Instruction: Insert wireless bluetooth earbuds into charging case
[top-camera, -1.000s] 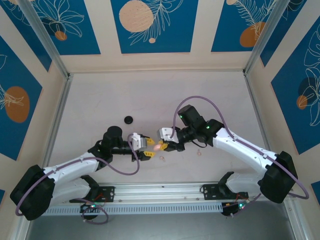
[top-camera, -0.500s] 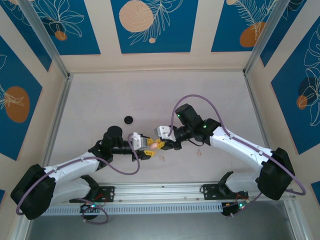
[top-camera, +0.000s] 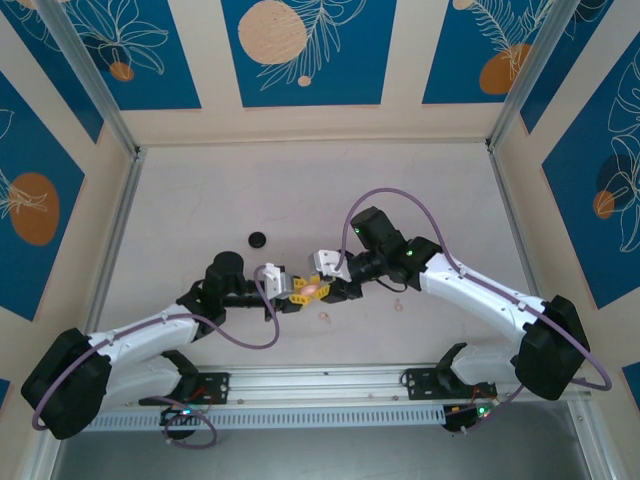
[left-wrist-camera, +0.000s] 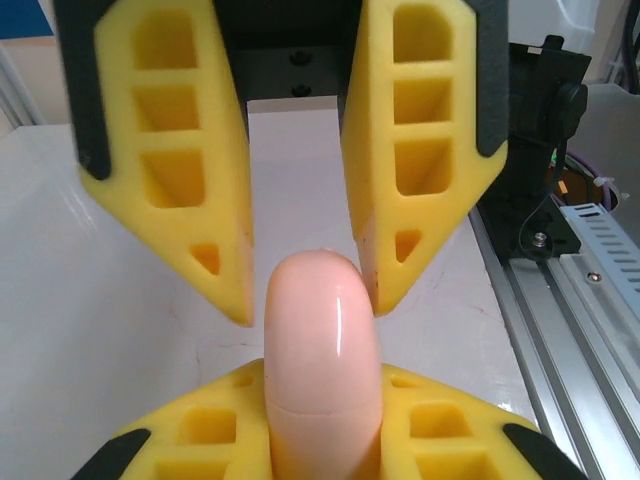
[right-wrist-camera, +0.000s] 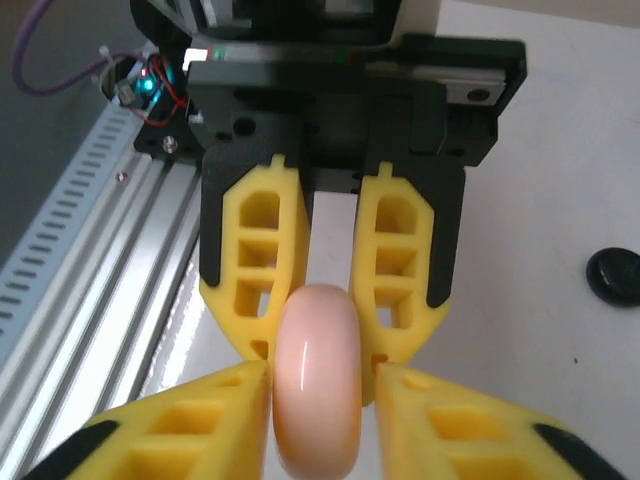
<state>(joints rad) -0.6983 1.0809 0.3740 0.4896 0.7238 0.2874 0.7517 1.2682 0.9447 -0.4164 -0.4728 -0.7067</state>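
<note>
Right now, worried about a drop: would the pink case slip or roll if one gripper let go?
Likely slippery: the pink case is glossy, with a bright highlight streak. Probably rigid: it shows no dent clamped in the right gripper. Its curved edges suggest it could roll once set down.

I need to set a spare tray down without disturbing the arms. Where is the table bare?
Bare: the far stretch of table between the black disc and the back wall, plus the far-right corner. Crowded: front centre, where the left gripper and right gripper meet at the pink case.
</note>
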